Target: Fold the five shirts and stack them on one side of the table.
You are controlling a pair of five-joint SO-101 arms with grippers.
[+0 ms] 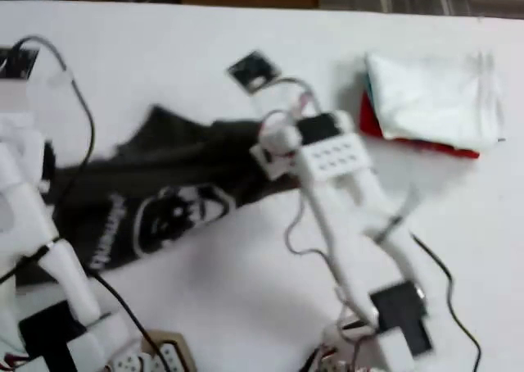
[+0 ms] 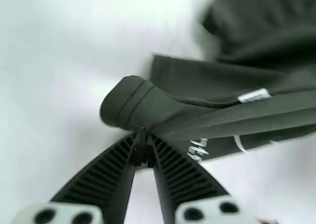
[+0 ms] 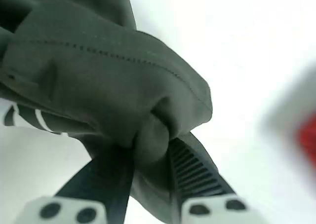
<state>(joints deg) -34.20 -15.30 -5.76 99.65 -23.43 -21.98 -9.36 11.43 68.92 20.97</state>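
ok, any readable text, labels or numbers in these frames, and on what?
White lettering beside the face graphic on the dark shirt: too blurred to read.
White sewn tag on that shirt: too small to read.
White print on the fabric near the left gripper: partly hidden in a fold, unreadable.
Folded stack: no text visible.

A dark grey printed cotton shirt [image 1: 164,200] lies across the left and middle of the white table [image 1: 246,298], the left gripper [image 2: 142,150] pinching its left end, the right gripper [image 3: 148,147] its right. A white-over-red stack of folded shirts [image 1: 430,102] sits far right, apart.
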